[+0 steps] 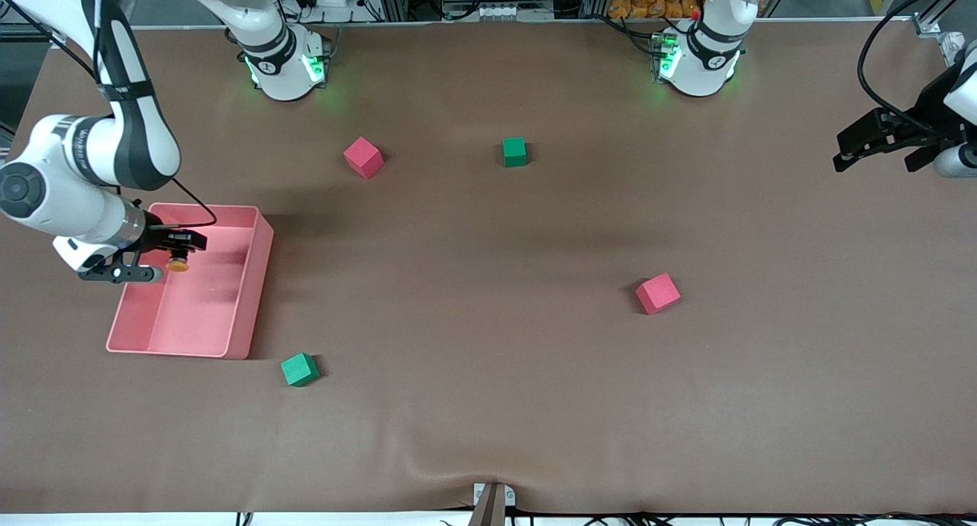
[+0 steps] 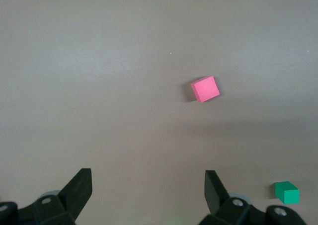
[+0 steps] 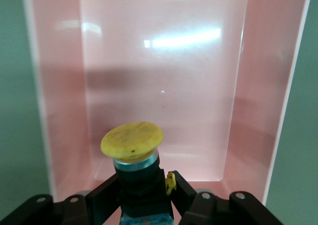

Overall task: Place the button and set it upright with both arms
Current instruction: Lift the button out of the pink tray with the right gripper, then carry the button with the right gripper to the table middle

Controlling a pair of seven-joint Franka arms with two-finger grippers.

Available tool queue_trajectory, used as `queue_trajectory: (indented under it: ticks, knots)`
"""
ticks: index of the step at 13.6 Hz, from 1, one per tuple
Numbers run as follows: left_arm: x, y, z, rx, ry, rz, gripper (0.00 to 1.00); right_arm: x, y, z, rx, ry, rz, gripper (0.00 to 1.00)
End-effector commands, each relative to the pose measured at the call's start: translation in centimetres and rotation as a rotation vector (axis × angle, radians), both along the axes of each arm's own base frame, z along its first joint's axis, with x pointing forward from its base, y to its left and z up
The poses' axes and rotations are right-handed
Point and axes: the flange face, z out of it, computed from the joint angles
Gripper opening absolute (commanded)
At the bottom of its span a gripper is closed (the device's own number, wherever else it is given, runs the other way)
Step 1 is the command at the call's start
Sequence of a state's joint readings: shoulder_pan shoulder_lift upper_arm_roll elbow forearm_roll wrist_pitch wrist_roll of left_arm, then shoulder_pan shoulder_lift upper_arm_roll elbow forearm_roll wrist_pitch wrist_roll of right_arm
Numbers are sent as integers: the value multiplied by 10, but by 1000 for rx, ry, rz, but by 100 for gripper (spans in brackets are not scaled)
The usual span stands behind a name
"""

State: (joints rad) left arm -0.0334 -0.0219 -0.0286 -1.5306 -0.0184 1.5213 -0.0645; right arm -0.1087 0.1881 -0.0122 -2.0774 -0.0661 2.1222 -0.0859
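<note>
Even overhead light, soft shadows, white glare streak on the pink bin [image 3: 184, 38] floor.

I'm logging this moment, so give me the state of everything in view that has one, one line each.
button: held cap-down over the pink bin.
right gripper: shut on the button's body.
left gripper: open, empty, waiting above the left arm's end of the table.
pink bin: upright, nothing lying inside.
four cubes: loose on the table, untouched.

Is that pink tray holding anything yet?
Empty. The pink tray has a bare floor; the button hangs above it, pinched in the right claw, cap down.
</note>
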Motion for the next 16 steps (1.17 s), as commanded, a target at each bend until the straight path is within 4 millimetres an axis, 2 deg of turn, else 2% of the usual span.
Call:
queue_trajectory:
  ticks: [1, 5, 7, 11, 14, 16]
  knots:
    - [1, 1, 4, -8, 6, 12, 100, 9, 33, 19, -7, 15, 56, 15]
    - [1, 1, 4, -8, 6, 12, 100, 17, 161, 34, -11, -31, 254, 15]
    - [1, 1, 4, -8, 6, 12, 100, 13, 221, 42, -23, -64, 221, 15]
    - [1, 1, 4, -8, 6, 12, 100, -2, 346, 29, -51, -102, 75, 15]
    - [1, 0, 4, -8, 6, 10, 100, 2, 419, 15, -51, -136, 1, 15]
    - [1, 1, 4, -8, 6, 12, 100, -2, 469, -11, -64, -146, -13, 15]
